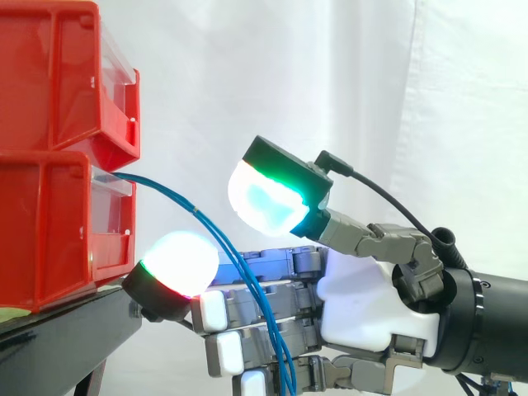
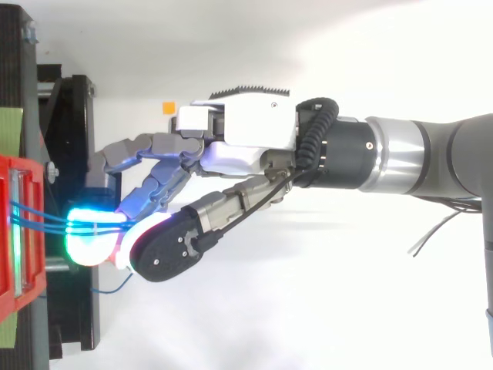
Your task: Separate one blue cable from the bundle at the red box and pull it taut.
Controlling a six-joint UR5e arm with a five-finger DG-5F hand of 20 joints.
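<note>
Where blue cables leave red box, they slope down-right across hand.

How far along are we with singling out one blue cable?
Done: the hand is at the blue cables by the red bin. In hand: its thumb and a finger straddle the bundle with a gap, nothing pinched. Left: isolate one cable, pinch it, pull it taut; all hang slack together.
</note>
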